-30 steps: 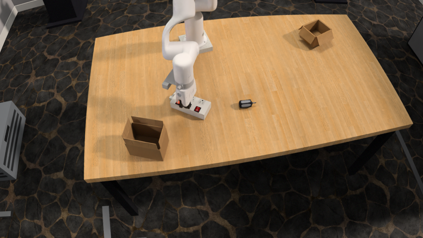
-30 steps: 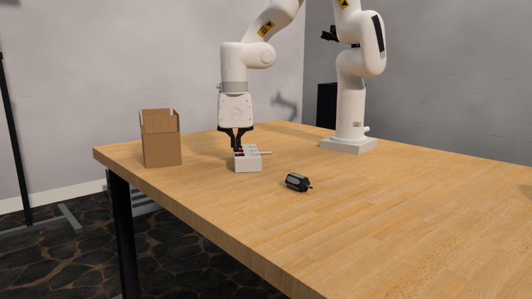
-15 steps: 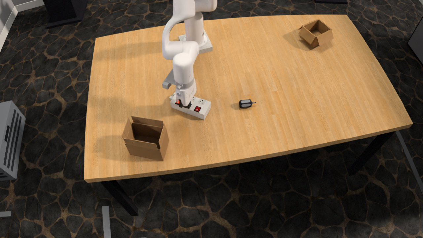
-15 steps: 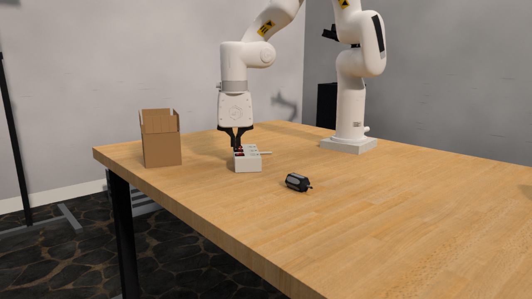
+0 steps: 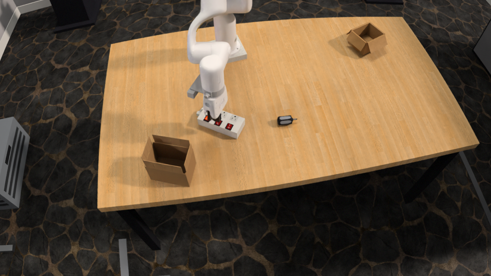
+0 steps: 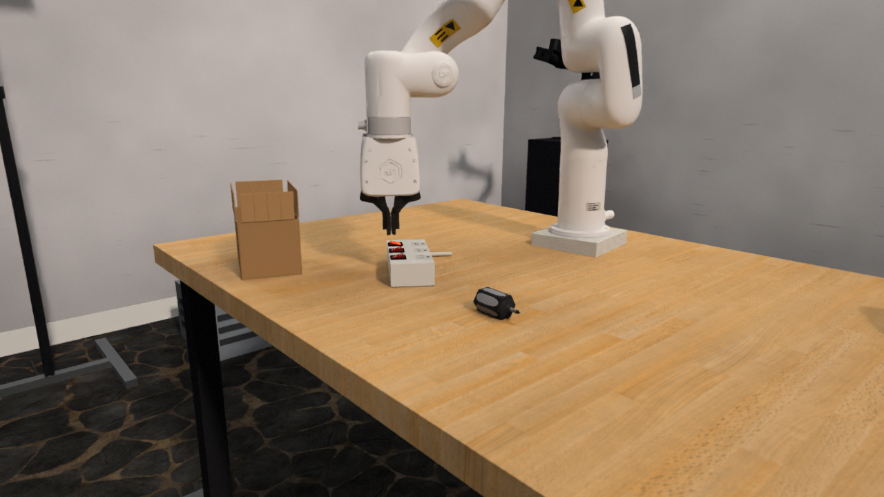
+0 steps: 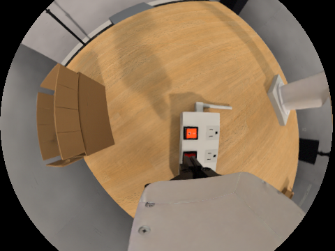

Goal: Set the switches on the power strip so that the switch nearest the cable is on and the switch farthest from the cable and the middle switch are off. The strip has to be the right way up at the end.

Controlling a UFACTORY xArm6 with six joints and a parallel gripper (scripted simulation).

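Note:
A white power strip (image 5: 221,122) (image 7: 212,106) lies right way up on the wooden table, with a short cable stub at its far end. It has three red switches. The switch nearest the cable (image 7: 191,133) glows bright orange. The middle switch (image 7: 190,155) looks dark red, and so does the farthest switch (image 5: 229,126). My gripper (image 6: 390,227) is shut and empty, pointing straight down a little above the strip, over the middle switch. In the wrist view my fingers (image 7: 195,169) hide the strip's near end.
An open cardboard box (image 5: 169,159) stands left of the strip near the table's front left. A small black tool handle (image 5: 285,120) lies to the right of the strip. A smaller open box (image 5: 366,38) sits at the far right corner. The arm's base (image 6: 579,239) stands behind.

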